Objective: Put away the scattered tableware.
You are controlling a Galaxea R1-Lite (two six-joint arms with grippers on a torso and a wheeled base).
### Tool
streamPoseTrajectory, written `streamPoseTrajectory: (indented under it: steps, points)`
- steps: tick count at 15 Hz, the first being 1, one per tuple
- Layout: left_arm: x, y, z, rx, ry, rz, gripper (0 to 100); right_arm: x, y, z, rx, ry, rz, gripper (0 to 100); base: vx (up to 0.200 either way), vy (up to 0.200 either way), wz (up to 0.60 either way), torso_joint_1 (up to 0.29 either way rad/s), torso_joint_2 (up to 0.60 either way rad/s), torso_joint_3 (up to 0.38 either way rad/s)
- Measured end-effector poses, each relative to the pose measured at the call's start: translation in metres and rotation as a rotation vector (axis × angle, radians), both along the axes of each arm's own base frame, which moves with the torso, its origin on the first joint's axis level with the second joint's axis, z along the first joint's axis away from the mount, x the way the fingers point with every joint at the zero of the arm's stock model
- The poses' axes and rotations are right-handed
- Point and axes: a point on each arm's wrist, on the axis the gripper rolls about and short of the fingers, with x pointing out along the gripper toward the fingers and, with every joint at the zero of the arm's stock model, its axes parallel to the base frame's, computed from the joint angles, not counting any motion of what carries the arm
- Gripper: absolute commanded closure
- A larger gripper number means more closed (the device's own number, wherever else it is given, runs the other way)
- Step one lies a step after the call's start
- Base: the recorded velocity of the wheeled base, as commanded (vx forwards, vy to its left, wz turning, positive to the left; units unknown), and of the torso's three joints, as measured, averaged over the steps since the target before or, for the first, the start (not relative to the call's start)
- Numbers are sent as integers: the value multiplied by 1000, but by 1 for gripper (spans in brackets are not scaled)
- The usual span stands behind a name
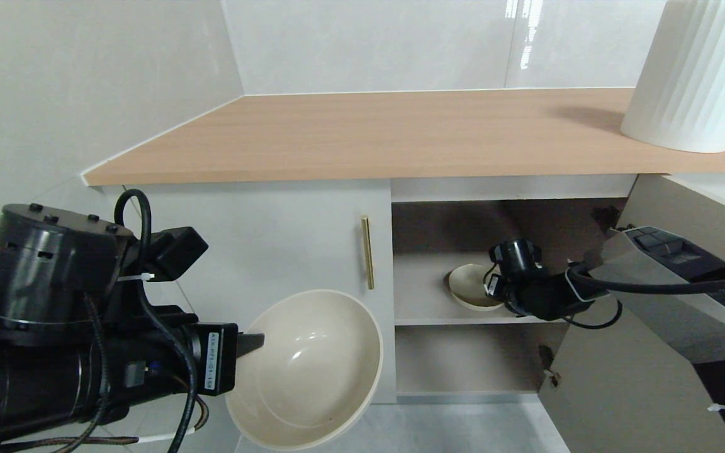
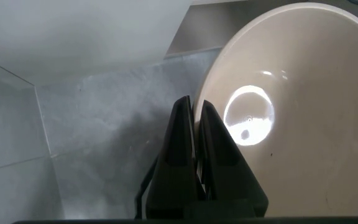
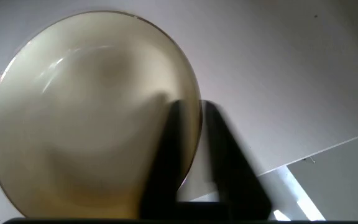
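Bowl (image 1: pixel 306 368), large and cream, hangs tilted low before the closed cabinet door (image 1: pixel 274 239); we judge it is waiting its turn. Left gripper (image 1: pixel 252 345) is clamped on its rim, one finger inside, one outside. Right gripper (image 1: pixel 500 290) is in over the upper shelf (image 1: pixel 419 283), opening around the small dish's edge. Whether the dish already rests on the board, we cannot tell.

Count on inspection: one large bowl (image 1: pixel 312 368), one small dish (image 1: pixel 468 287), one ribbed white container (image 1: pixel 693 75), one table (image 1: pixel 369 132), one door handle (image 1: pixel 367 251), two cabinet shelves (image 1: pixel 422 292).
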Motion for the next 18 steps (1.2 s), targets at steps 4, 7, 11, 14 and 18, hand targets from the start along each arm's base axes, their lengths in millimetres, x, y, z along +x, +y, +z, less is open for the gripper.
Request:
streamPoseTrajectory:
  steps: [4, 7, 11, 14, 18]
  points:
    - [0, 0, 0, 0, 1, 0, 100, 0, 0, 1, 10, -3, -7, 0, 0, 0, 0, 0, 0, 0]
    - [1, 0, -1, 2, 2, -1, 100, -6, -1, 6, 11, 0, -6, 0, 0, 0, 0, 0, 0, 0]
    - [14, -9, -2, 18, -39, -25, 100, -53, 16, 52, 27, 13, 112, 0, 0, 0, 0, 0, 0, 0]
    - [26, -22, -15, 99, -55, -34, 100, -108, 32, 97, 3, 55, 291, 0, 0, 0, 0, 0, 0, 0]
    - [34, -46, -38, 185, -23, -49, 100, -193, 43, 163, 35, 166, 561, 0, 0, 0, 0, 0, 0, 0]
